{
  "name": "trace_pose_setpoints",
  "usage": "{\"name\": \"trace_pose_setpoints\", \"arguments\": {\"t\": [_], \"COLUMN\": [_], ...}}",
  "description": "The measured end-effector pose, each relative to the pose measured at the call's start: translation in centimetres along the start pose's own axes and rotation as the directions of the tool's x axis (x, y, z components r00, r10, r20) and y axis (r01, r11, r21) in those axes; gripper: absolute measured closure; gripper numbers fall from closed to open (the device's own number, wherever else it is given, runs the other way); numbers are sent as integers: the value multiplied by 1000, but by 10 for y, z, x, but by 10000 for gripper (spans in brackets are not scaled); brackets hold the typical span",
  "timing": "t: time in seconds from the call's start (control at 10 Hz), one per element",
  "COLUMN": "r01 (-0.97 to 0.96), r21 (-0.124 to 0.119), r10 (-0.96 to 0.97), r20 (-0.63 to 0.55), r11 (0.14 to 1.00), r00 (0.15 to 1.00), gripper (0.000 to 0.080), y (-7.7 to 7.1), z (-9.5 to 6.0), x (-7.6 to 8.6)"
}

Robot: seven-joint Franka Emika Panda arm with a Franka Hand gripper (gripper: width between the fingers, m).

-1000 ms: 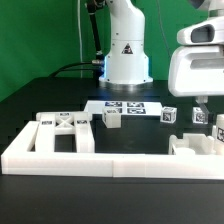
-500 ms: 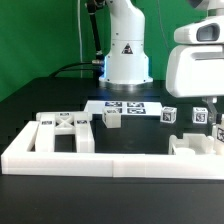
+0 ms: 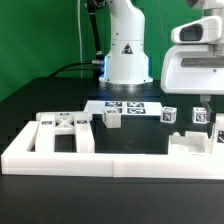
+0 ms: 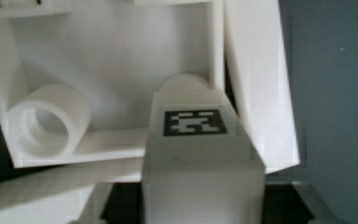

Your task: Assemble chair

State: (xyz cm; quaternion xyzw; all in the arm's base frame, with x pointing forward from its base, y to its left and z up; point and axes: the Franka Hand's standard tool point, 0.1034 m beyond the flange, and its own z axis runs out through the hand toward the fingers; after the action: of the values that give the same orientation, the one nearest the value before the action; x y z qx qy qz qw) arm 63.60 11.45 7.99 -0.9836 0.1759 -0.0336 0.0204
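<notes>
Black table (image 3: 30, 105), bounded in front by the long white border rail (image 3: 100, 163); the arm's base (image 3: 127, 50) stands at the back. The gripper (image 3: 203, 101) hangs at the exterior view's right. The chair's ladder-like frame (image 3: 65, 130) lies at the exterior view's left, well apart from the gripper, with the marker board (image 3: 126, 104) between them. A blocky leg (image 3: 110, 118) and a small tagged block (image 3: 170, 115) sit near the board. A tagged chair leg (image 3: 200, 117) stands directly beneath the gripper, clamped between its jaws; it fills the centre of the wrist view.
</notes>
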Motion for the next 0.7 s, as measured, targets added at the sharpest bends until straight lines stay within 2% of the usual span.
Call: {"name": "trace_pose_setpoints", "arguments": {"t": [0.3, 0.6, 0.7], "r01": [-307, -500, -540], "r21": [-27, -41, -40], "r10": [307, 499, 539], "r20": [-10, -25, -27], "r11": [951, 865, 841], "r00": [952, 866, 842], "gripper": [508, 508, 491], "y": [23, 38, 39], "z": [-1, -2, -2], "x": [6, 11, 11]}}
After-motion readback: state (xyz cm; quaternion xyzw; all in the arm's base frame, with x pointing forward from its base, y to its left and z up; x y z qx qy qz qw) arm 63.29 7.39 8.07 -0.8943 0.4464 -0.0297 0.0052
